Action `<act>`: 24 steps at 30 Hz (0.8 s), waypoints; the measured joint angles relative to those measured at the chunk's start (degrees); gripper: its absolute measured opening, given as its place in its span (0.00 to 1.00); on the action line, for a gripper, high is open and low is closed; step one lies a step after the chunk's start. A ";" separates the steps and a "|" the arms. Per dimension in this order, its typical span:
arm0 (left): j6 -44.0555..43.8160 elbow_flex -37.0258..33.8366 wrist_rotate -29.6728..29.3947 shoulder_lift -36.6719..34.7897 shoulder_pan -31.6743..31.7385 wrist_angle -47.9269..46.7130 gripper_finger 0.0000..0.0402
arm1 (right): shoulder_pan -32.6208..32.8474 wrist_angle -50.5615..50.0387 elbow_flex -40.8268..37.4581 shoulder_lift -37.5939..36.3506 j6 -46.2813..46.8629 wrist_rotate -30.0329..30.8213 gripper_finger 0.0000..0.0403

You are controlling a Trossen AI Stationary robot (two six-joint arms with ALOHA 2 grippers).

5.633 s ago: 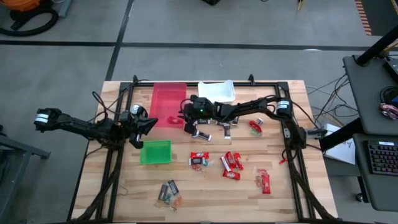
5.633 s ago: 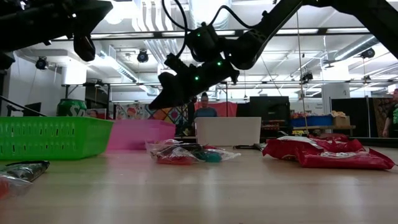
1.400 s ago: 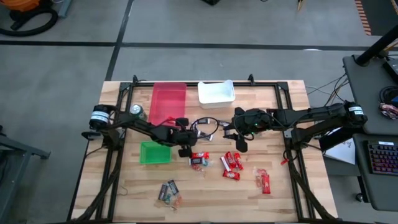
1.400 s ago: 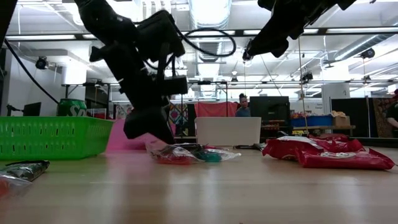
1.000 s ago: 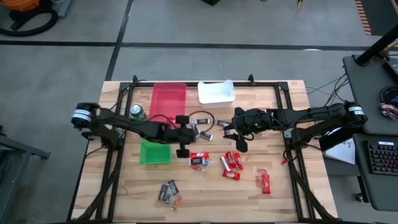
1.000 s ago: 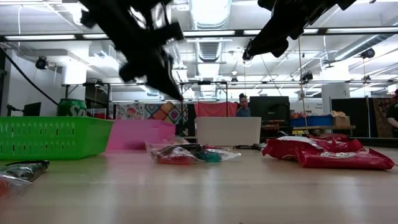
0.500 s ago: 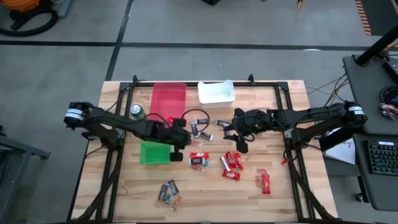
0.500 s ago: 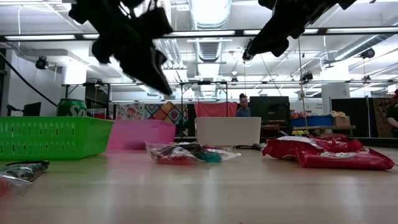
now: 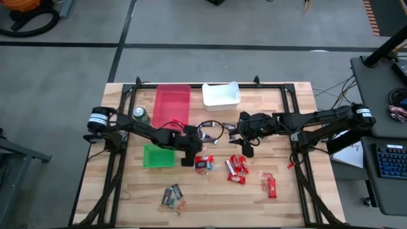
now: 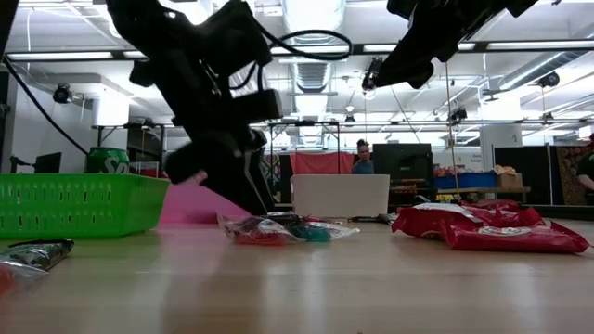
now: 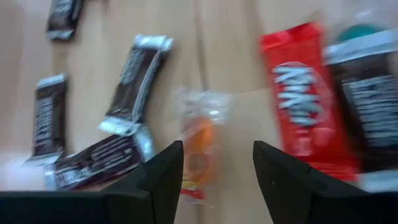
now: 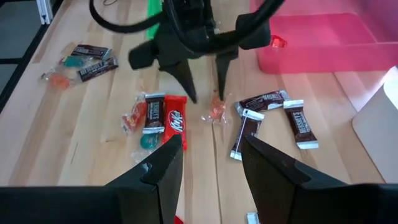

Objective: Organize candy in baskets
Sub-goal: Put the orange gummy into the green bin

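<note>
Here the left claw [image 12: 202, 87] stands low over the middle of the worktop [image 9: 292, 203], its fingers spread and empty, straddling a small orange-wrapped sweet [image 11: 198, 146] that lies flat on the wood; the right wrist view shows the two fingertips coming down on either side of that piece. Close beside it lie several dark mini bars [image 11: 134, 74] on one side and a red-wrapped bar [image 11: 297, 102] on the other, so a closing stroke that drifts sideways could catch a neighbouring wrapper, or push the sweet out from between the fingers instead of pinching it. The wrapper looks thin and slick, and a grip taken only on its twisted end would likely slip during the carry. The right claw [image 9: 247, 141] hangs near the worktop's centre, fingers parted and holding nothing, close enough to the left arm that a careless sweep towards the baskets might bring the two arms together. The red basket [image 9: 172, 102] and the white basket [image 9: 221, 94] stand at the far edge, the green basket [image 9: 158, 156] just beside the left arm, and a soda can [image 9: 140, 114] near the red one could be knocked by the arm's elbow. More red bars [image 9: 237, 166] and a mixed cluster [image 9: 173, 196] remain loose nearer the front, so most of the sorting seems still ahead.
</note>
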 joint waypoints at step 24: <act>-0.44 -0.53 -1.59 1.63 0.11 -0.77 0.03 | 0.00 0.38 -0.89 0.02 1.00 0.03 0.39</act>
